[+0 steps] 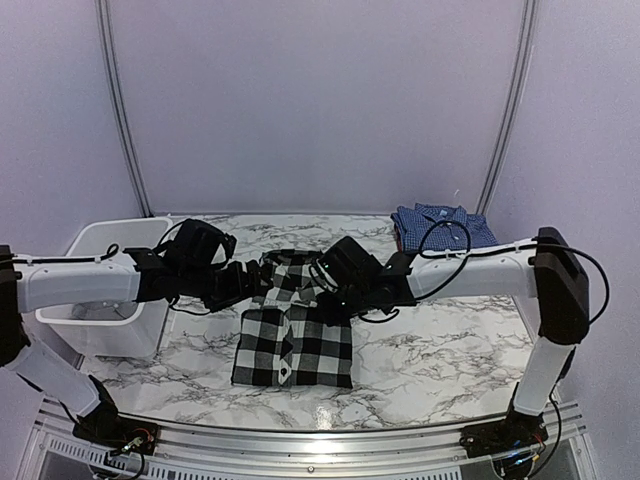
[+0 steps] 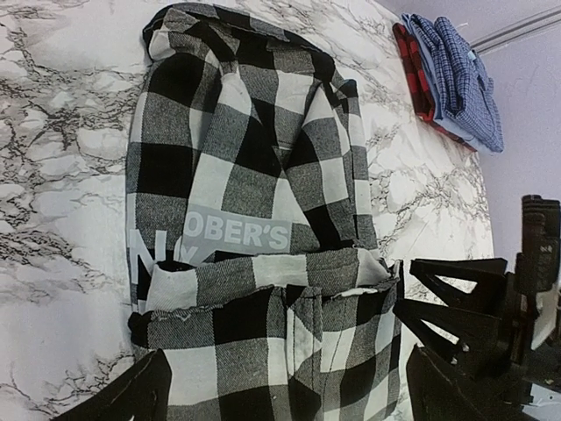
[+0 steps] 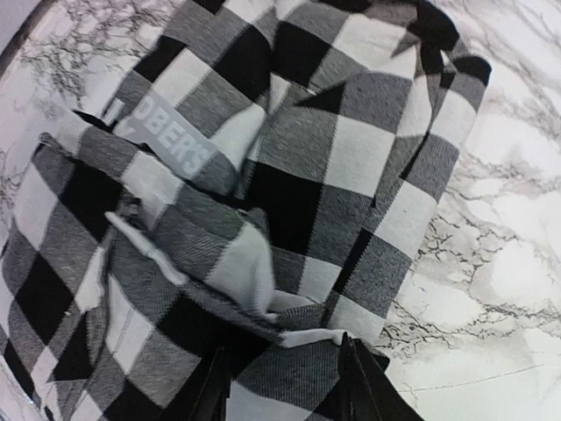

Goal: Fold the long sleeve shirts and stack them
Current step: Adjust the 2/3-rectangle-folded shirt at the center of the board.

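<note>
1. The black-and-white check shirt (image 1: 295,340) lies at the middle of the marble-patterned table (image 1: 450,350). Its near part lies flat. Its far part is doubled over and rumpled between the two grippers.
2. A grey patch with white block lettering (image 2: 237,232) shows on the shirt's upper layer, and it is partly covered by a fold.
3. The left gripper (image 1: 245,285) is at the shirt's far left edge with its jaws spread wide. In the left wrist view its fingers (image 2: 131,399) stand at either side of the cloth and hold nothing.
4. The right gripper (image 1: 322,295) is low over the shirt's far right part. In the right wrist view its fingers (image 3: 364,386) are partly closed, with a bunched fold between them. I cannot tell whether they are pinching it.
5. The blue fine-checked shirt (image 1: 440,225) lies folded at the far right corner, well apart from the check shirt. The left wrist view shows it resting on a red cloth (image 2: 408,53).
6. A white bin (image 1: 100,250) stands at the table's left edge, beside the left arm.
</note>
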Controlling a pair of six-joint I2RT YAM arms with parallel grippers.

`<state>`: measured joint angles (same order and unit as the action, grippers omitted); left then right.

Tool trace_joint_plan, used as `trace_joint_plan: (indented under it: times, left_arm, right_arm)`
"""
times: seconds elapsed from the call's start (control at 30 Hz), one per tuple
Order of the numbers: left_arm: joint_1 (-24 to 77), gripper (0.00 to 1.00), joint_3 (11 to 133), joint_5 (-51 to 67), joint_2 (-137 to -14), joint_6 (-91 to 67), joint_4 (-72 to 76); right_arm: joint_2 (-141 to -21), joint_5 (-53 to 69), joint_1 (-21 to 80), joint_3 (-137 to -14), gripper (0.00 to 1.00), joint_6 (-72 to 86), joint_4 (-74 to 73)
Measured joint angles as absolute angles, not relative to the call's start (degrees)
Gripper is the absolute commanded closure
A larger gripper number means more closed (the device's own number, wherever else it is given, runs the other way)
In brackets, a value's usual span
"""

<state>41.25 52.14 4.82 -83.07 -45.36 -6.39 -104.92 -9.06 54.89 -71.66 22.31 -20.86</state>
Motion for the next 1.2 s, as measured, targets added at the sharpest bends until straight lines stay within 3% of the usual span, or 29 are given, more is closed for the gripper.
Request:
trace_joint_plan:
  times: [0.13,0.3,0.67,1.0,1.2]
  left_arm:
    - [41.2,0.04,50.1,4.4,-80.6,-45.1,-6.5]
    - [41.2,0.03,47.3,4.4,-79.4,-45.2,-6.6]
    - [41.2,0.04,38.3,6.0,-75.6,-45.5,-6.9]
    - [44.6,0.04,33.8,8.1,-75.4,-47.0,-7.1]
    - [47.0,0.08,31.2,7.5,-74.5,-49.8,-7.9]
  right_arm:
    - [-103.7,-13.3,59.0,-74.6,0.72,23.1,-22.1]
    - [-105.0,-13.1,61.0,-75.9,0.73,24.7,-21.9]
    - [-118.5,-10.2,57.5,-80.9,0.38,24.8,-20.5]
    - [-113.5,-10.2,57.3,-77.6,0.28,24.2,-22.5]
    - [-100.1,-6.0,55.9,-69.7,0.35,24.3,-22.7]
